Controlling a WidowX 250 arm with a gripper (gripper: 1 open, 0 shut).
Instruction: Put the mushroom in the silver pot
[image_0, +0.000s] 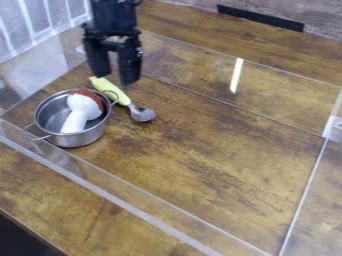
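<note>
The silver pot (54, 128) stands at the left of the wooden table. The mushroom (78, 115) lies inside it, cream stem toward the front and reddish-brown cap toward the back right rim. My gripper (115, 76) hangs above and behind the pot, to its right, over the spoon's handle. Its two black fingers are open with nothing between them.
A metal spoon (123, 101) with a yellow-green handle lies just right of the pot, bowl pointing right. A clear acrylic wall (160, 222) fences the work area along the front and right. White bars (30, 20) stand at the back left.
</note>
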